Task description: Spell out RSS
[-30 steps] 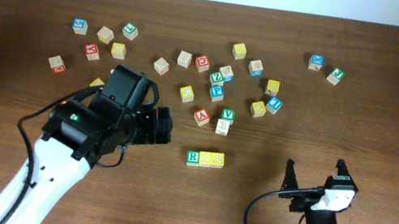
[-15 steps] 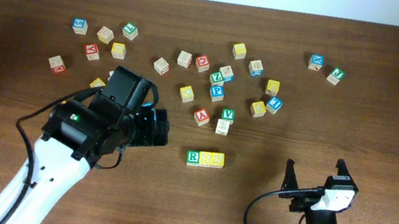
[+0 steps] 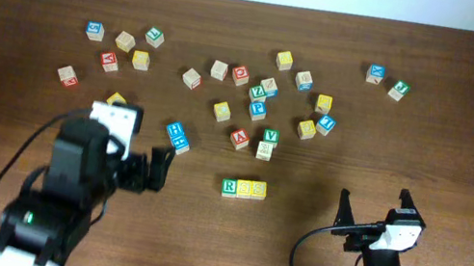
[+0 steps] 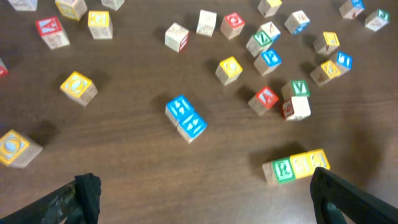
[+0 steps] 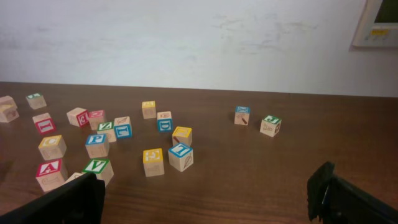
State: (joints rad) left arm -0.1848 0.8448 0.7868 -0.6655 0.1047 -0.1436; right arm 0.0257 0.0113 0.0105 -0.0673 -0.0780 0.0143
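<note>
Now a three-block row (image 3: 244, 188) lies on the counter (image 3: 466, 164);
left pincer (image 4: 204, 186) and right pincer (image 3: 373, 198) both spread, empty.

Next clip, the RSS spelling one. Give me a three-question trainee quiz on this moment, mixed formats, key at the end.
1. True or false: the left gripper holds a block.
2. The leftmost block of the three-block row is: A green, B red, C blue.
3. Fill in: the two touching blue blocks lie nearer the ___ arm.
Key: 1 false; 2 A; 3 left.
</note>
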